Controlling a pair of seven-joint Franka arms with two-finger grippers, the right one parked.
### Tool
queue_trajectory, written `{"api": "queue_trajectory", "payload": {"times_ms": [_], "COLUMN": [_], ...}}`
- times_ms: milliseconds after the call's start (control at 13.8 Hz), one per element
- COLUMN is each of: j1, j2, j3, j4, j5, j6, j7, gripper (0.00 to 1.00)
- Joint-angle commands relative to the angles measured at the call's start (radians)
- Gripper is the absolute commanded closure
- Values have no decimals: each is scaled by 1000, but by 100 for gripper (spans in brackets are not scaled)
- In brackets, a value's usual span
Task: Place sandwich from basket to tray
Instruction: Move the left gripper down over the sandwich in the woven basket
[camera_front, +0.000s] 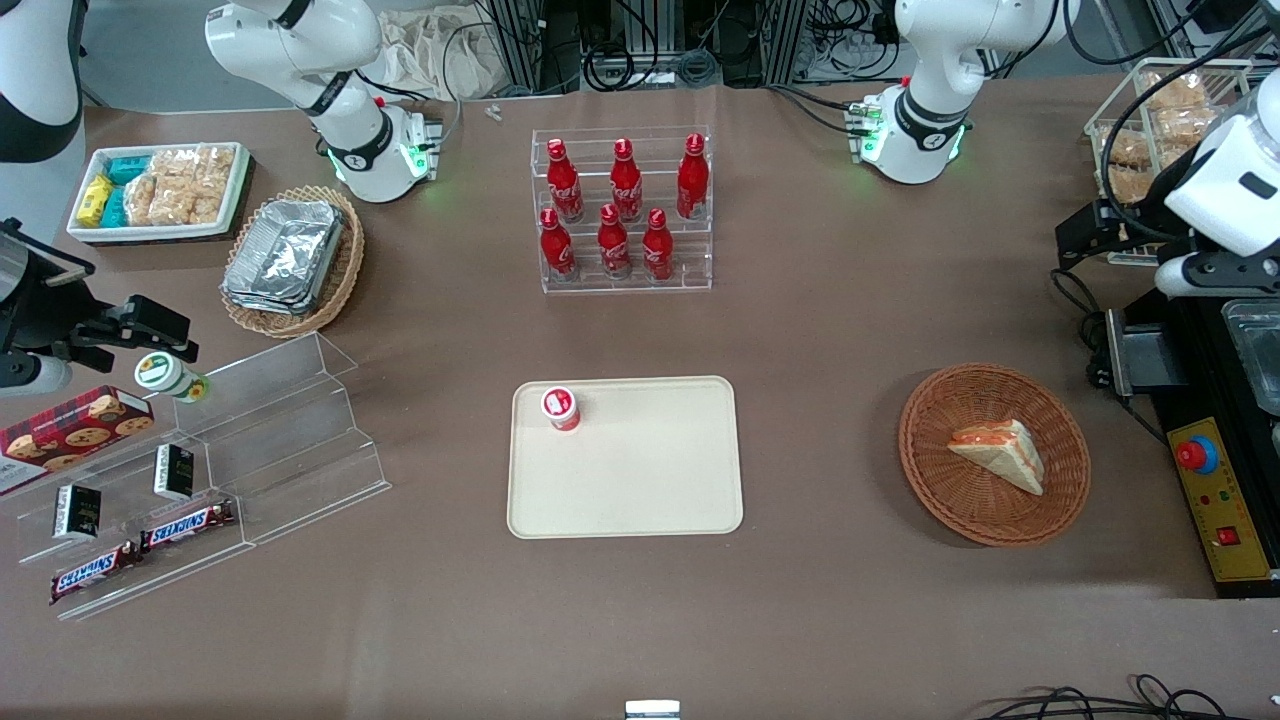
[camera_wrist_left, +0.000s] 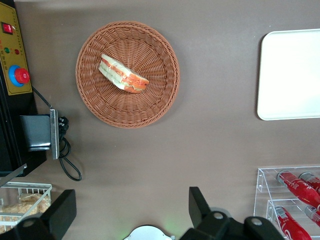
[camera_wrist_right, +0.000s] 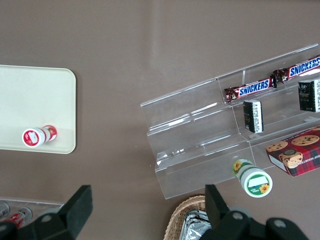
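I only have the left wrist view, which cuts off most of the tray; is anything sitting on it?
Observer: Yes, a small red-and-white cup stands on the tray, in its corner farther from the front camera, toward the parked arm's end.
Operator: Thanks; is there room for the sandwich?
Observer: Likely; the front view shows nothing else on it.
Operator: Where is the gripper?
Observer: Open, hanging farther from the front camera than the basket.
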Motion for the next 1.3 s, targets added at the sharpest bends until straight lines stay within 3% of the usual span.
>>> {"api": "queue_trajectory", "payload": {"times_ms": [0, 435, 725, 1014, 1232], "j1": [-17, -8, 14, 67, 80], "j2": [1, 14, 187, 322, 356], "j3": [19, 29, 42, 42, 42], "j4": [29, -11, -32, -66, -200], "j5": [-13, -8, 13, -1, -4], "j6": [-7, -16, 90, 234, 479], "j7": [5, -49, -489, -714, -864], "gripper": [0, 0, 0, 0, 0]}}
